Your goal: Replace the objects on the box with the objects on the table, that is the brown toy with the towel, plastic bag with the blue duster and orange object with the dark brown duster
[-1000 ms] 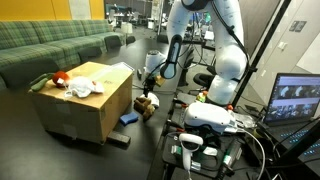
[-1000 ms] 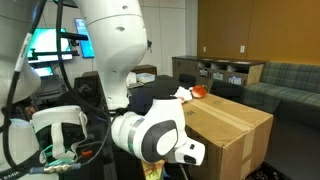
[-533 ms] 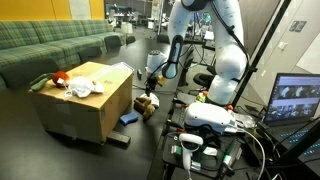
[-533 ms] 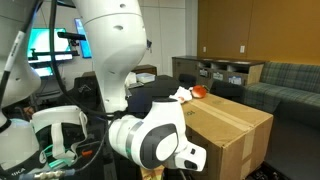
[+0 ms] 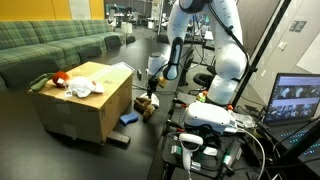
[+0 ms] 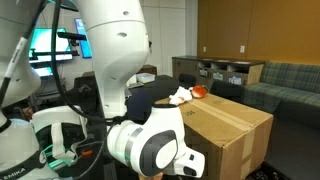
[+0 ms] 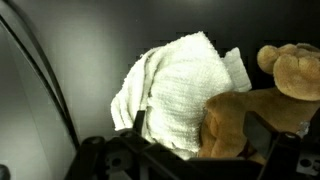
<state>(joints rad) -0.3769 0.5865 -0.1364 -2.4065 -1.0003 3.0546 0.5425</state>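
In the wrist view my gripper (image 7: 205, 138) stands open just above the white towel (image 7: 172, 88) and the brown toy (image 7: 262, 98). These two lie touching on the dark table (image 7: 95, 30). One finger (image 7: 139, 124) shows over the towel's edge. In an exterior view the gripper (image 5: 152, 88) hangs over the brown toy (image 5: 146, 106), beside the box (image 5: 85, 108). On the box rest the orange object (image 5: 58, 78) and the plastic bag (image 5: 85, 88). The blue duster (image 5: 128, 118) and dark brown duster (image 5: 120, 140) lie at the box's foot.
A green sofa (image 5: 50, 45) stands behind the box. The robot base and a monitor (image 5: 295, 98) crowd one side. In an exterior view the arm's big joint (image 6: 150, 145) hides much of the scene before the box (image 6: 235, 125); shelves (image 6: 220, 72) stand behind.
The arm has shifted slightly, its near joint sliding lower and sideways in an exterior view. The objects have not moved and the gripper stays open.
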